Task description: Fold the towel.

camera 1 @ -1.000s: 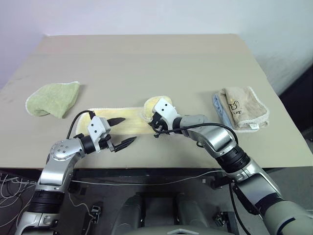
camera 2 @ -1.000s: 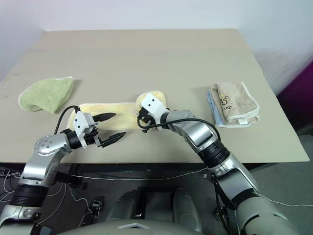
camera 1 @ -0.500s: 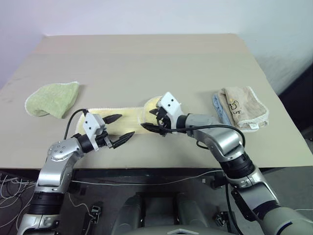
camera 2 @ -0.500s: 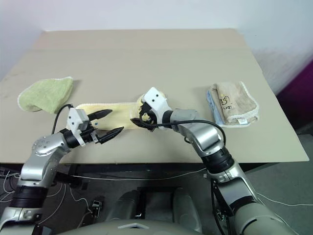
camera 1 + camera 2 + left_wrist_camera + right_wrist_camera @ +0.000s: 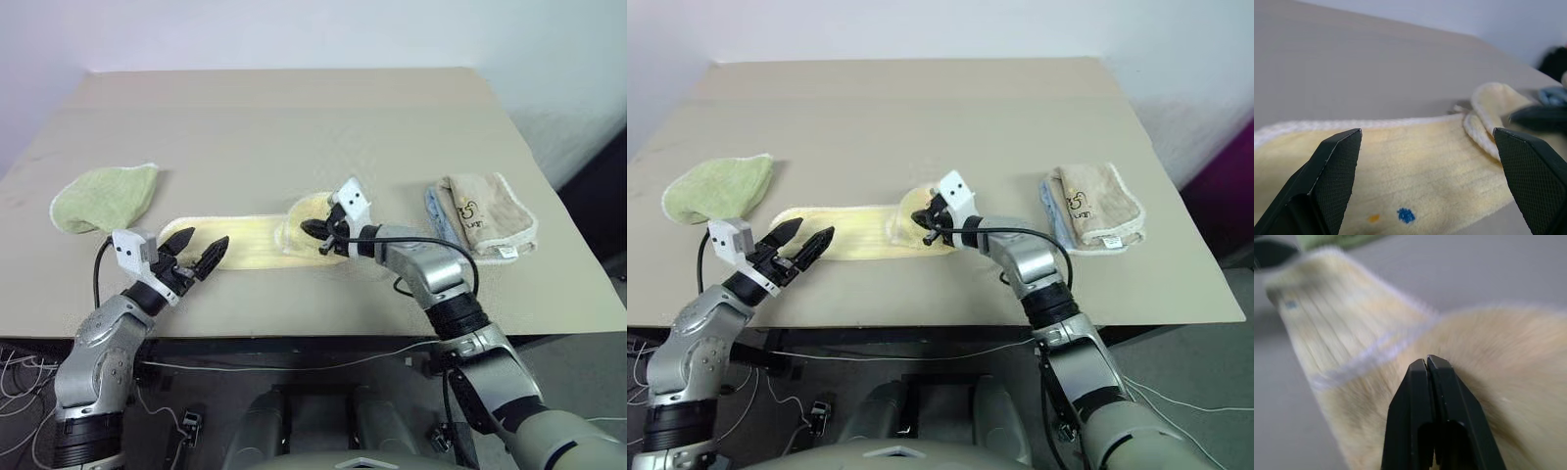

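The towel [image 5: 257,240] lay stretched as a long yellow strip near the front edge of the table [image 5: 294,127], running from left to right. Its right end was turned back over itself into a small rounded flap, edged by a whitish hem. A small blue mark showed on the flat part in the left wrist view.

The right gripper [image 5: 315,231] sat over that folded right end, pointing toward the robot's left along the strip. Its two black fingers [image 5: 1427,382] were pressed tightly together with nothing between them, their tips just over the fuzzy surface of the flap; whether they touched the cloth could not be told.

The left gripper [image 5: 194,253] was at the towel's left end, near the front edge of the table, aimed slantwise across the strip toward the back and right of the table. Its fingers [image 5: 1337,161] stood spread wide, released, with the flat yellow cloth lying between and beyond them.

A green cloth [image 5: 103,198] lay well apart to the left, and a tan folded cloth [image 5: 485,215] well apart to the right.
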`<state>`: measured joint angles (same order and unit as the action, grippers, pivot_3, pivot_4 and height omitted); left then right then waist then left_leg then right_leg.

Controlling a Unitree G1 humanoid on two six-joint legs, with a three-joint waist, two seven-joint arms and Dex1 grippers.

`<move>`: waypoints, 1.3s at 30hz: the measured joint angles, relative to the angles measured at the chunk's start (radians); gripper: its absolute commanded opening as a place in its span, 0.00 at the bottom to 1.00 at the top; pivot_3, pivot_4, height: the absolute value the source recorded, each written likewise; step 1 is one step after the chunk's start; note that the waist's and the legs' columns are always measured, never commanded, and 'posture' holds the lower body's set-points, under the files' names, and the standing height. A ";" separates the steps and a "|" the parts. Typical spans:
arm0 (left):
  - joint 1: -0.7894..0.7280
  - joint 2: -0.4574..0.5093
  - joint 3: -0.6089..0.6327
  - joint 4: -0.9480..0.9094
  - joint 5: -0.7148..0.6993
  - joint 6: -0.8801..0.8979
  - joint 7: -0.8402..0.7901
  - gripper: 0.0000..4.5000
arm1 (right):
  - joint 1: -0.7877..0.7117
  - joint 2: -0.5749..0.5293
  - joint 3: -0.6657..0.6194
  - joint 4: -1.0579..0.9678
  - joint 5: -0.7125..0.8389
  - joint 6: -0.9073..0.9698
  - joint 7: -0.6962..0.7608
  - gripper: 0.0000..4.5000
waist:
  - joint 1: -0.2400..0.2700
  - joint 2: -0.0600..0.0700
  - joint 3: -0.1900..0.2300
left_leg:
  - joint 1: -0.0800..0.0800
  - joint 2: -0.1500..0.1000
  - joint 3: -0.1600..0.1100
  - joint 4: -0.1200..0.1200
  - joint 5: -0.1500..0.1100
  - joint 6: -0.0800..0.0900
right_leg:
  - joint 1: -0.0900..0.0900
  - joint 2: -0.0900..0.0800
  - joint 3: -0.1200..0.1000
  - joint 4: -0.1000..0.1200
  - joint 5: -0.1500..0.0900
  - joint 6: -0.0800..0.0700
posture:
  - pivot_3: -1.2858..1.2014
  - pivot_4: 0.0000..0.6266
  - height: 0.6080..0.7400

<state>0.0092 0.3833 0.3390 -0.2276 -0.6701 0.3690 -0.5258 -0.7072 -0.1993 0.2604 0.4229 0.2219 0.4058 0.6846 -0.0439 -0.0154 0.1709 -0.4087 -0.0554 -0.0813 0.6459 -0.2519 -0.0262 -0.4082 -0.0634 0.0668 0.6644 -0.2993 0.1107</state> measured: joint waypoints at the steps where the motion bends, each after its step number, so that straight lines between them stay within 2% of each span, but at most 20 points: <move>1: 0.015 -0.012 0.014 -0.015 -0.014 0.009 0.024 1.00 | -0.009 0.009 0.008 0.048 -0.020 -0.038 0.006 0.01 | 0.000 0.000 0.000 | 0.000 0.000 0.000 0.000 0.000 0.000 | 0.000 0.000 0.000 0.000 0.000 0.000 | 0.52 0.24 1.00; 5: 0.076 -0.038 0.040 -0.066 -0.030 0.035 0.098 1.00 | -0.028 0.028 0.019 0.145 -0.080 -0.168 0.037 0.01 | -0.001 -0.001 -0.001 | 0.003 0.000 0.000 0.000 0.000 0.000 | 0.003 0.000 0.000 0.000 0.000 0.000 | 0.52 0.24 1.00; 9: 0.119 -0.075 0.048 -0.120 -0.058 0.047 0.158 1.00 | -0.014 0.030 0.016 0.143 -0.099 -0.216 0.064 0.01 | 0.000 -0.001 -0.001 | 0.003 0.000 0.000 0.000 0.000 0.000 | 0.003 0.001 0.000 0.000 0.000 0.000 | 0.52 0.24 1.00; 14: 0.164 -0.137 0.100 -0.185 -0.121 0.074 0.287 1.00 | 0.041 -0.002 0.006 -0.041 -0.066 -0.186 0.156 0.01 | 0.001 -0.001 -0.001 | 0.001 0.000 0.000 0.000 0.000 0.000 | 0.001 0.000 0.000 0.000 0.000 0.000 | 0.52 0.24 1.00; 18: 0.197 -0.194 0.144 -0.223 -0.204 0.107 0.412 1.00 | 0.021 -0.052 -0.053 -0.220 0.005 -0.121 0.205 0.01 | 0.005 -0.001 -0.001 | 0.001 0.000 -0.001 0.000 0.000 0.000 | 0.002 0.000 0.000 -0.001 0.000 0.000 | 0.52 0.24 1.00; 21: 0.207 -0.227 0.182 -0.227 -0.292 0.127 0.506 1.00 | -0.005 -0.071 -0.091 -0.273 0.036 -0.092 0.211 0.01 | 0.006 -0.001 -0.001 | 0.001 0.000 -0.001 0.000 0.000 0.000 | 0.003 0.000 0.000 -0.001 0.000 0.000 | 0.52 0.24 1.00; 24: 0.204 -0.270 0.203 -0.227 -0.408 0.132 0.590 1.00 | -0.010 -0.073 -0.096 -0.272 0.037 -0.087 0.208 0.01 | 0.007 -0.001 -0.001 | 0.001 0.000 -0.001 0.000 0.000 0.000 | 0.003 0.000 0.000 -0.002 0.000 0.000 | 0.52 0.24 1.00; 31: 0.129 -0.248 0.203 -0.203 -0.618 0.194 0.745 1.00 | -0.013 -0.063 -0.095 -0.262 0.034 -0.090 0.197 0.01 | 0.010 -0.001 -0.001 | 0.001 0.000 -0.001 0.000 0.000 0.000 | 0.003 0.000 -0.001 -0.002 0.000 0.000 | 0.52 0.24 1.00; 39: 0.020 -0.243 0.163 -0.113 -0.720 0.226 0.838 1.00 | 0.003 -0.061 -0.097 -0.288 0.035 -0.088 0.168 0.01 | 0.017 -0.001 -0.001 | 0.001 -0.001 -0.001 0.001 0.000 -0.001 | 0.003 0.000 -0.001 -0.001 0.000 0.000 | 0.52 0.24 1.00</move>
<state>0.0294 0.1404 0.5020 -0.3405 -1.3903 0.5951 0.3122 -0.7037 -0.2606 0.1639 0.1352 0.2568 0.3178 0.8529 -0.0265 -0.0163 0.1702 -0.4074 -0.0560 -0.0820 0.6465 -0.2519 -0.0269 -0.4053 -0.0633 0.0660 0.6630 -0.2993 0.1105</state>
